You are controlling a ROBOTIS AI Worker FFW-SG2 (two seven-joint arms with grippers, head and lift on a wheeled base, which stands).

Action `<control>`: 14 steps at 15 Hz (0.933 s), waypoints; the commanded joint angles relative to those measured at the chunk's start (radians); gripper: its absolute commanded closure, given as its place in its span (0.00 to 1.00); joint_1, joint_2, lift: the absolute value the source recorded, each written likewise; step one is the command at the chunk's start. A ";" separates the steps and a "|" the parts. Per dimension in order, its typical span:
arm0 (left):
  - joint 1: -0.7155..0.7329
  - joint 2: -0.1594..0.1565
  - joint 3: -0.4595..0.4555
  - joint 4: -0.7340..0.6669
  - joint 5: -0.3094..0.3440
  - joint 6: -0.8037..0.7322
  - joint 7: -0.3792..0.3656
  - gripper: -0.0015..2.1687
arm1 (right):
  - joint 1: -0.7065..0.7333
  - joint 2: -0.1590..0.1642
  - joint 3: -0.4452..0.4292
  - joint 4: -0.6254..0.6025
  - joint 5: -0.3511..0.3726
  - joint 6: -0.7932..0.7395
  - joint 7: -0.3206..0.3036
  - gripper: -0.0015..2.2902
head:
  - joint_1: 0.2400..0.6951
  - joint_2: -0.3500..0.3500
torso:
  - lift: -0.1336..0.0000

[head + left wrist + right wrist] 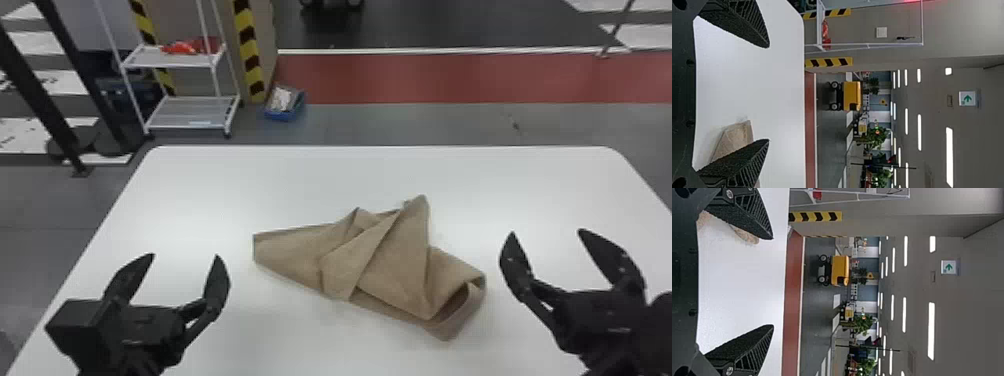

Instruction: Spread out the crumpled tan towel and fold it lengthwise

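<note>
In the head view the tan towel [380, 255] lies crumpled on the white table, with overlapping folds, a peak at its back and a curled loop at its right end. My left gripper [185, 257] stands open to the left of the towel, its fingers apart with nothing between them. To the towel's right is my right gripper [547, 232], also open and apart from the cloth. Part of the towel [734, 137] shows beside one finger of my left gripper [769, 93] in the left wrist view. The right wrist view has my right gripper [773, 282] with the towel [746, 235] partly behind one finger.
The white table [300, 175] extends around the towel, its rounded far corners in view. Beyond it, on the floor, stand a white wheeled shelf rack [192, 112] and a blue bin [285, 102], with striped posts close by.
</note>
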State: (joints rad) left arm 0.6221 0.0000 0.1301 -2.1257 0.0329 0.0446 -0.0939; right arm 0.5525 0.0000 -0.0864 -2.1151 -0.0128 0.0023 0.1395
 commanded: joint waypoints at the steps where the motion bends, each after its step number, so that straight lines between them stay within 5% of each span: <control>1: -0.001 -0.003 -0.003 0.001 -0.002 0.010 0.000 0.01 | -0.005 0.001 0.002 0.004 -0.001 0.000 0.000 0.04 | 1.00 0.56 | 0.10; 14: -0.007 -0.003 -0.001 0.012 -0.007 0.013 0.000 0.01 | -0.016 0.001 0.002 0.030 0.007 0.000 0.000 0.04 | 1.00 0.57 | 0.10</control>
State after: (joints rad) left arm 0.6151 0.0000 0.1288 -2.1162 0.0267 0.0577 -0.0936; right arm 0.5399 0.0000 -0.0832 -2.0925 -0.0135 0.0024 0.1395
